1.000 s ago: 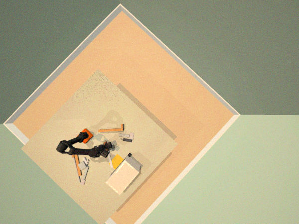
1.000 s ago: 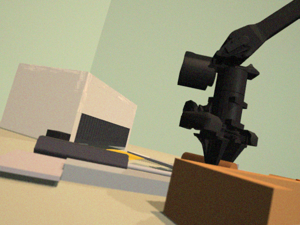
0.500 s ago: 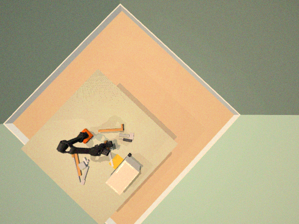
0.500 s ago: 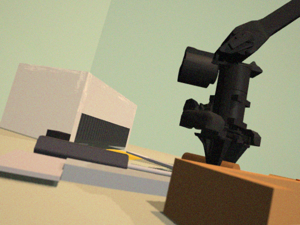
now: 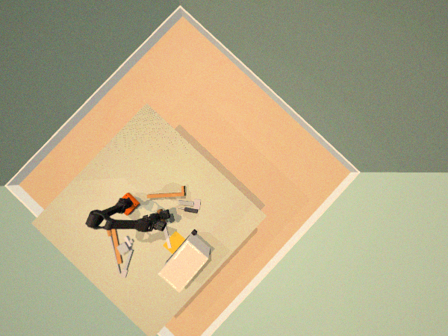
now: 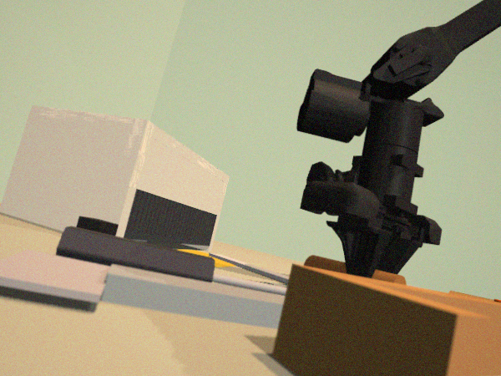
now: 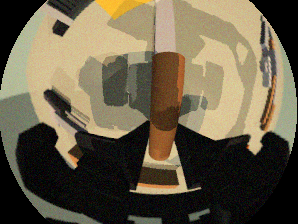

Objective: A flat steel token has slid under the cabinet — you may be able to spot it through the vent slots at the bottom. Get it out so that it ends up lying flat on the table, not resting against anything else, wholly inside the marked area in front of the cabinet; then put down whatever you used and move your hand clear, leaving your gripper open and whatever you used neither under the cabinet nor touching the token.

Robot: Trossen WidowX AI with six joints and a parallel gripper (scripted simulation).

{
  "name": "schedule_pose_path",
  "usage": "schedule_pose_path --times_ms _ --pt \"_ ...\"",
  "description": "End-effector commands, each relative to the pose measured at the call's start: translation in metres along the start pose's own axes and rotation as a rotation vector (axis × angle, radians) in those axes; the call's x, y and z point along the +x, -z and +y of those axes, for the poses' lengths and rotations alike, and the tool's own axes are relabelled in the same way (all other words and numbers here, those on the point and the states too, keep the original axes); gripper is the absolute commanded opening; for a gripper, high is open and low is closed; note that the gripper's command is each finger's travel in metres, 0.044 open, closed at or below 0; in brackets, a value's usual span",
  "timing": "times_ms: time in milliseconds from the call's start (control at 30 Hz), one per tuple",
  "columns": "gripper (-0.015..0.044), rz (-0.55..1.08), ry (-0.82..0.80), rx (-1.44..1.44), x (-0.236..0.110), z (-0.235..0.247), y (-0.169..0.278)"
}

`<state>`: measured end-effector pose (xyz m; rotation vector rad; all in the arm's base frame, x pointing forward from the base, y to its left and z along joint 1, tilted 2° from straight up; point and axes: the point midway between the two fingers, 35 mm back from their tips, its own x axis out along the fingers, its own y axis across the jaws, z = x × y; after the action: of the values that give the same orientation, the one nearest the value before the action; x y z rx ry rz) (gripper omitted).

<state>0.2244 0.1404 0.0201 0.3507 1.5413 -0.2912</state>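
Gripper (image 5: 163, 219) clamped on one brown-handled rod (image 7: 164, 90), grey end over yellow zone (image 5: 175, 240). One cabinet (image 5: 185, 264). Two orange bars on table (image 5: 89, 194): (image 5: 166, 195), (image 5: 116, 246).

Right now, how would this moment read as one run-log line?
jaws: shut on rod tool | tool tip: toward yellow marked area | cabinet: ahead | token: not visible
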Motion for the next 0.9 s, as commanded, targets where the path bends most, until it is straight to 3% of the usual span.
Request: schedule_pose_path --times_ms 0,867 --pt "0.0 -0.001 -0.007 0.0 -0.001 0.005 0.003" --pt "0.0 0.001 -0.009 0.0 -0.002 0.026 0.022"
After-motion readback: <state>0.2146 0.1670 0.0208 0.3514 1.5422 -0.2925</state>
